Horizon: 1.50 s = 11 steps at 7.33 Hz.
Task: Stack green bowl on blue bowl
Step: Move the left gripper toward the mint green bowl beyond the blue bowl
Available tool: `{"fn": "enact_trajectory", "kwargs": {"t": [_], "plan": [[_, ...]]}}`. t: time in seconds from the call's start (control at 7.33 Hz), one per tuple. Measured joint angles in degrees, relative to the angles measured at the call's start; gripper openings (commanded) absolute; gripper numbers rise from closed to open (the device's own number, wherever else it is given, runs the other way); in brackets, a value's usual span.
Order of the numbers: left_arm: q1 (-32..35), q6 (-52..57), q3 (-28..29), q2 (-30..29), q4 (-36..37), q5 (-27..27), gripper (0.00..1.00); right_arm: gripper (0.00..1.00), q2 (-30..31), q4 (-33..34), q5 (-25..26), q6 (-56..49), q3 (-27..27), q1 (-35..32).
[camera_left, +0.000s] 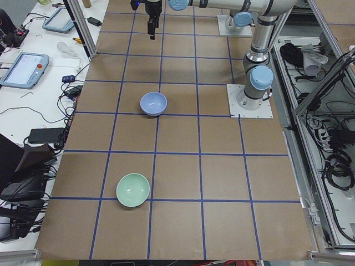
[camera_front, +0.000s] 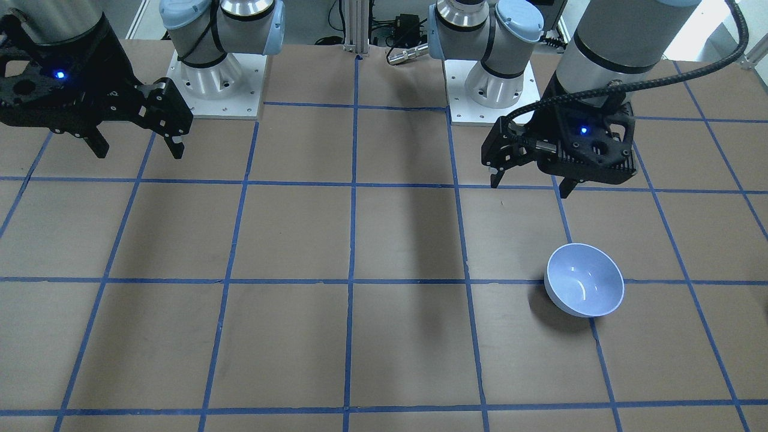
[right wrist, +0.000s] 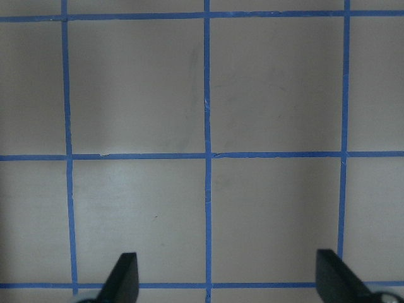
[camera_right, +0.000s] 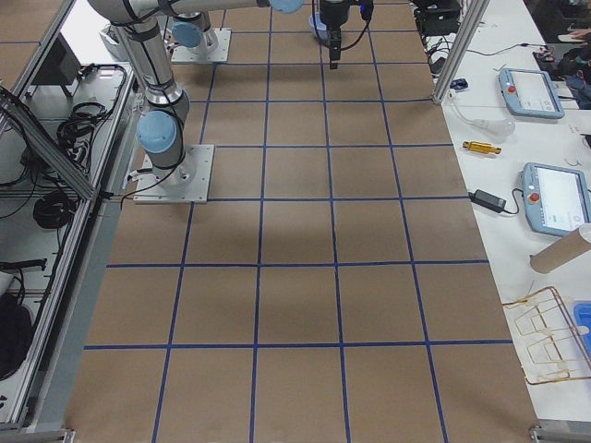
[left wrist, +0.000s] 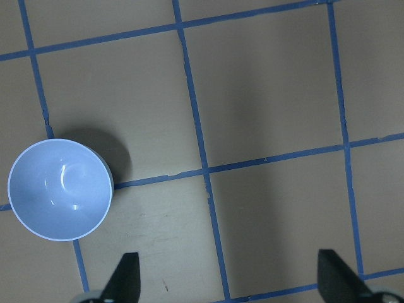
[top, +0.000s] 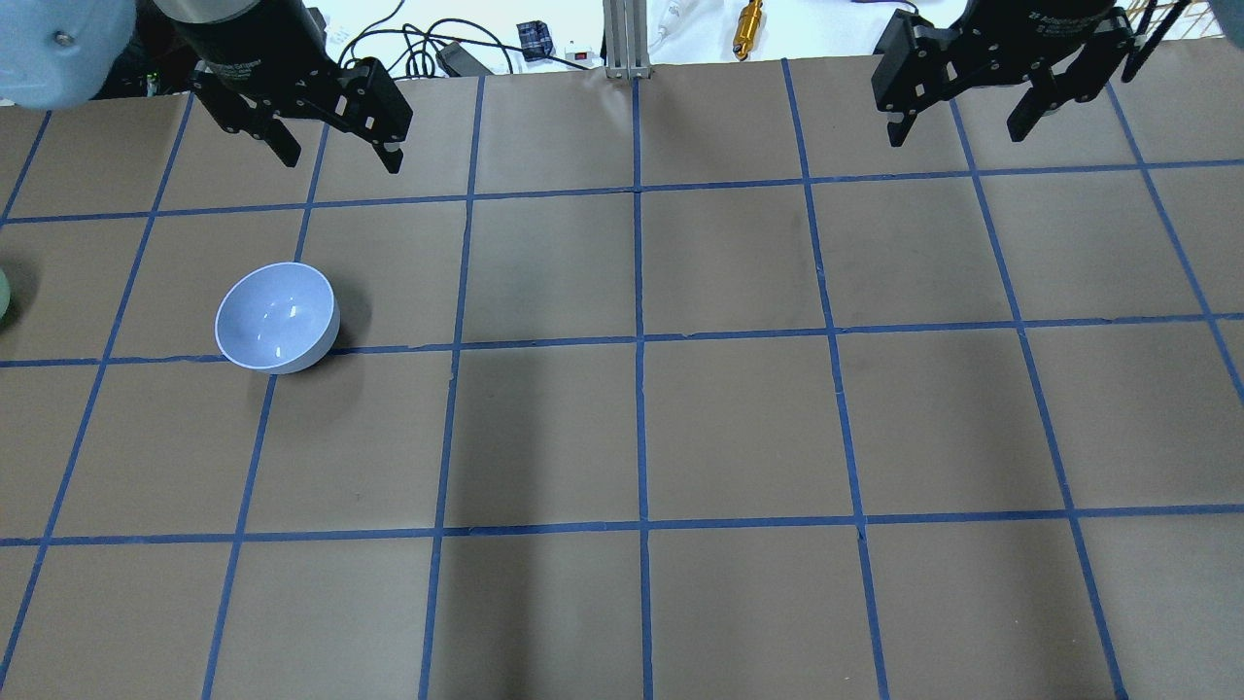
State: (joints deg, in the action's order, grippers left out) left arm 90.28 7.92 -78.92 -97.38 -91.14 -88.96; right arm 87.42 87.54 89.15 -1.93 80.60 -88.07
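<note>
The blue bowl (top: 277,316) stands upright on the brown table, left of centre; it also shows in the front view (camera_front: 585,279), the left side view (camera_left: 153,103) and the left wrist view (left wrist: 60,189). The green bowl (camera_left: 133,189) stands upright near the table's left end, about two grid squares from the blue bowl; in the overhead view only a sliver of it (top: 3,297) shows at the left edge. My left gripper (top: 342,160) (camera_front: 530,186) (left wrist: 230,281) is open and empty, hovering above the table beside the blue bowl. My right gripper (top: 957,136) (camera_front: 140,153) (right wrist: 227,278) is open and empty over bare table.
The table is brown paper with a blue tape grid. The two arm base plates (camera_front: 219,90) (camera_front: 489,96) sit at its robot-side edge. Teach pendants (camera_right: 531,92) and a wire rack (camera_right: 549,332) lie on a side table beyond the table's edge.
</note>
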Motion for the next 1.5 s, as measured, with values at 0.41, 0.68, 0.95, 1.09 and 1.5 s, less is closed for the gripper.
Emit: {"fn": "enact_trajectory", "kwargs": {"t": [0.41,0.68,0.95,1.09,1.5], "plan": [[0.0,-3.7,-0.5,0.5,-0.2,-0.1,1.0,1.0,0.0,0.0,0.0,0.0,0.0,0.0],[-0.9,-4.0,-0.6,0.6,-0.4,0.0,1.0,1.0,0.0,0.0,0.0,0.0,0.0,0.0],[-7.1,3.1,0.2,0.5,-3.9,0.4,1.0,1.0,-0.1,0.0,0.1,-0.1,0.0,0.0],[-12.1,11.1,0.5,0.5,-6.4,0.5,1.0,1.0,-0.1,0.0,0.1,0.0,0.0,0.0],[-29.4,43.4,0.6,-2.9,-5.5,-2.1,1.0,1.0,-0.1,0.0,0.1,-0.1,0.0,0.0]]}}
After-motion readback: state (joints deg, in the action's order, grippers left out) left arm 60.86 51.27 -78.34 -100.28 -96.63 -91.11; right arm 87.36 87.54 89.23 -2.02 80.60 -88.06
